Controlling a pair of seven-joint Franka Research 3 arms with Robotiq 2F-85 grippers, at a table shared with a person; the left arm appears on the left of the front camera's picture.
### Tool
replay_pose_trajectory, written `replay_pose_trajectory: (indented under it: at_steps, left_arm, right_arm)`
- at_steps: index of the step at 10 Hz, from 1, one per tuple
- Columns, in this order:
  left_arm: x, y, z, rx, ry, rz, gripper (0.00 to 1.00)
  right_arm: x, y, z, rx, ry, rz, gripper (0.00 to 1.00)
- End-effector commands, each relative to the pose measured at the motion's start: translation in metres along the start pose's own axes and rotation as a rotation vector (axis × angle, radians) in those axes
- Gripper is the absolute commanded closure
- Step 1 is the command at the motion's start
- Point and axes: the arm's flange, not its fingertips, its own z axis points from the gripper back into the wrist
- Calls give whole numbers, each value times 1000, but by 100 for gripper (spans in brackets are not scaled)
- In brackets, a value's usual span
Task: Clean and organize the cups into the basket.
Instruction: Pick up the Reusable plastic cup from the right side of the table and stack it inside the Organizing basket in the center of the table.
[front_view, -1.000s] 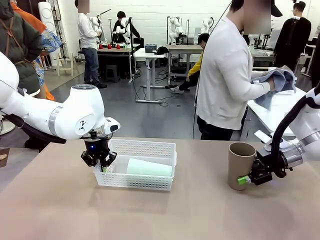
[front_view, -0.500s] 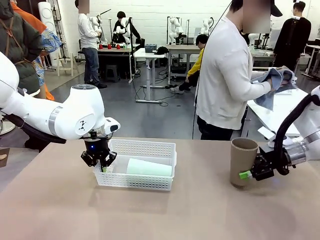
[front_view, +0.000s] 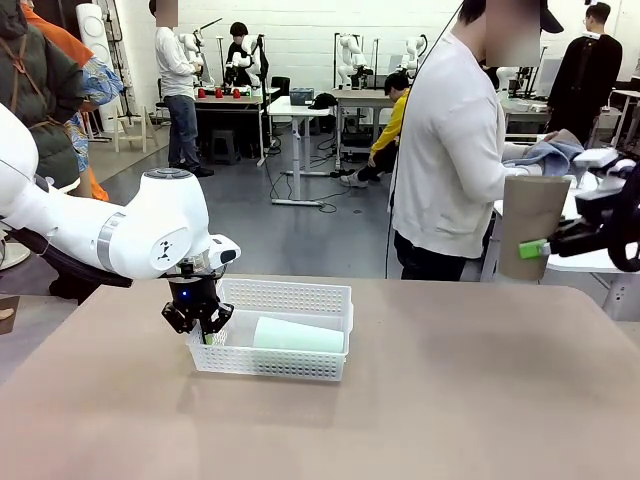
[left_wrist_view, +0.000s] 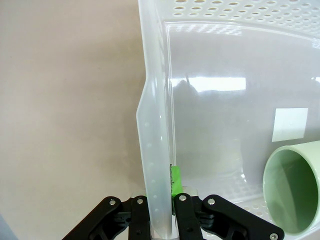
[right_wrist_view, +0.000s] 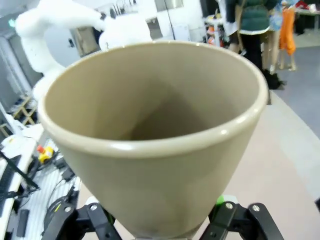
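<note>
Over at the left of the worktop (front_view: 450, 400), the left fingers (front_view: 204, 326) reach down and are pinched together on the left-hand wall of the basket (front_view: 300, 297), one finger outside the wall and one inside. The left wrist view shows that grip close up: the white lattice wall (left_wrist_view: 155, 150) runs straight between the two black fingers (left_wrist_view: 182, 216), with a green pad pressed against its inner face. The basket sits flat on the worktop, left of the middle. Inside it the mint green cup (front_view: 298, 335) lies on its side along the near wall, its open mouth (left_wrist_view: 295, 192) towards the left fingers.

Far to the right, the right fingers (front_view: 535, 248) are clamped on the lower part of the tan cup (front_view: 530, 222). It is upright with its mouth up, held in the air well above the worktop at its far right edge. In the right wrist view its wide rim (right_wrist_view: 150, 135) sits above the two fingers (right_wrist_view: 235, 219). Just beyond it a person (front_view: 450, 150) in a white top holds a grey cloth (front_view: 548, 155).
</note>
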Motion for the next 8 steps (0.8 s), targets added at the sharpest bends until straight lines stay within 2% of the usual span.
replay_pose_trajectory:
  at_steps: [1,2,3,7,8]
  left_arm:
    - [0,0,-2,2,2,-1,100]
    - [0,0,-2,2,2,-1,100]
    - [0,0,-2,2,2,-1,100]
    - [0,0,-2,2,2,-1,100]
    - [0,0,-2,2,2,-1,100]
  right_arm:
    - [0,16,-6,-15,25,1,100]
    - [-5,20,-1,-32,44,-6,100]
    - [10,10,3,-9,4,8,100]
    - [10,10,3,-9,4,8,100]
    - [6,13,3,-13,17,5,20]
